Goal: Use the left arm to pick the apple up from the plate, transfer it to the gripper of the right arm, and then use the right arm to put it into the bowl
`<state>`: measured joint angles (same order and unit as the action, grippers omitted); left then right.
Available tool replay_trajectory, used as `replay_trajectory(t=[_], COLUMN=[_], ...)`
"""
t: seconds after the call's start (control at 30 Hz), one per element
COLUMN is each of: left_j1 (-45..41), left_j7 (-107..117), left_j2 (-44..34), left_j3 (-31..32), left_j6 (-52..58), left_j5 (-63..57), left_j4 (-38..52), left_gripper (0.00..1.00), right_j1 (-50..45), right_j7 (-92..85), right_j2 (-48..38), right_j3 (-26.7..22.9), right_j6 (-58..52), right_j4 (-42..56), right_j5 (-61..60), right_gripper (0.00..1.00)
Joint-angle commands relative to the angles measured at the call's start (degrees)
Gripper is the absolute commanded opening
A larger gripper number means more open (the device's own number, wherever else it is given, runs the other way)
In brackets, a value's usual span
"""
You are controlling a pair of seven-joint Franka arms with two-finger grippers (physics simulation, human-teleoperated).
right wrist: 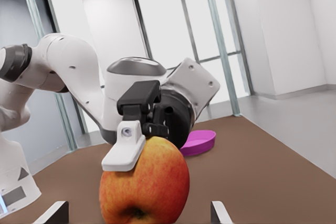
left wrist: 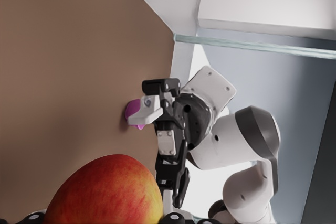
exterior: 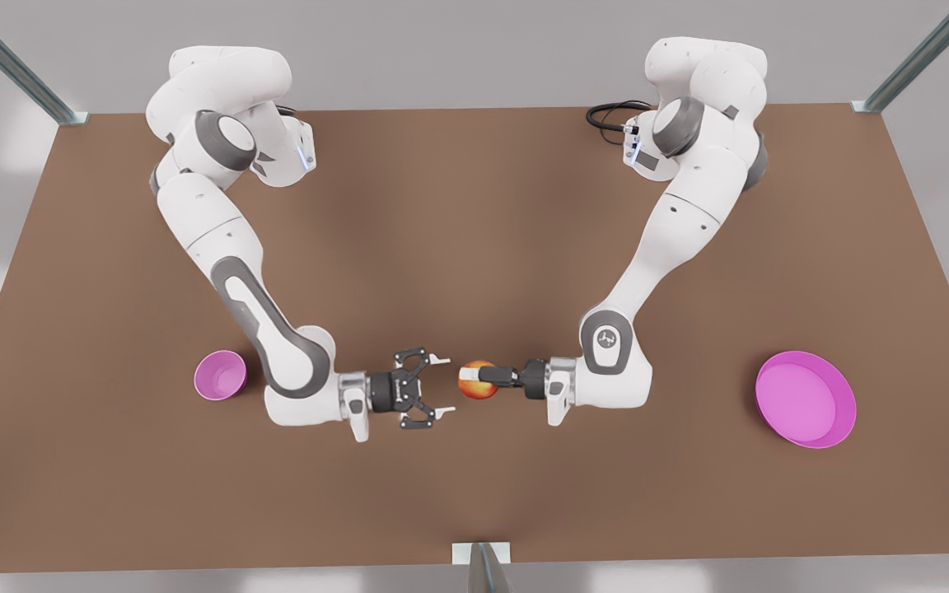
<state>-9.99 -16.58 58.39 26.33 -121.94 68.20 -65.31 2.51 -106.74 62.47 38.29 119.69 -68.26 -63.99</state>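
Two claws face each other over the middle of the desk, nearer its front edge. The left claw [exterior: 484, 378] is clamped on the apple [exterior: 477, 380], holding it up off the desk. The right claw [exterior: 433, 389] stands with its fingers spread wide, just beside the apple and not yet around it.

The plate [exterior: 806, 399] sits bare toward one side edge of the desk, and the bowl [exterior: 220, 375] toward the opposite side edge, close behind the right arm [exterior: 277, 338].

The handover looks risky. If the left claw lets go before the right one closes, the apple would likely drop and roll. The round skin could also slip if the spread fingers close off-centre.

The desk [exterior: 474, 231] is plain brown and matte. Around it stand grey walls, metal posts [exterior: 919, 58] and tall bright windows [right wrist: 173, 19].
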Motion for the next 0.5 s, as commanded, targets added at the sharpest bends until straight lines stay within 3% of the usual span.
replay_trajectory(t=[0.0, 0.47], left_j1=[-0.12, -0.65], left_j7=[-0.29, -0.20], left_j2=[0.06, 0.06], left_j3=[0.04, 0.04], left_j6=[-0.75, -1.81], left_j5=[0.18, 0.27], left_j4=[0.18, 0.10], left_gripper=[0.78, 0.78], right_j1=[-0.23, -1.72], right_j7=[-11.56, -11.56], right_j2=[0.72, 1.95], right_j3=[0.73, 2.76], right_j6=[1.07, 4.76], right_j4=[-0.03, 0.49], right_j5=[-1.14, -1.93], right_gripper=[1.00, 1.00])
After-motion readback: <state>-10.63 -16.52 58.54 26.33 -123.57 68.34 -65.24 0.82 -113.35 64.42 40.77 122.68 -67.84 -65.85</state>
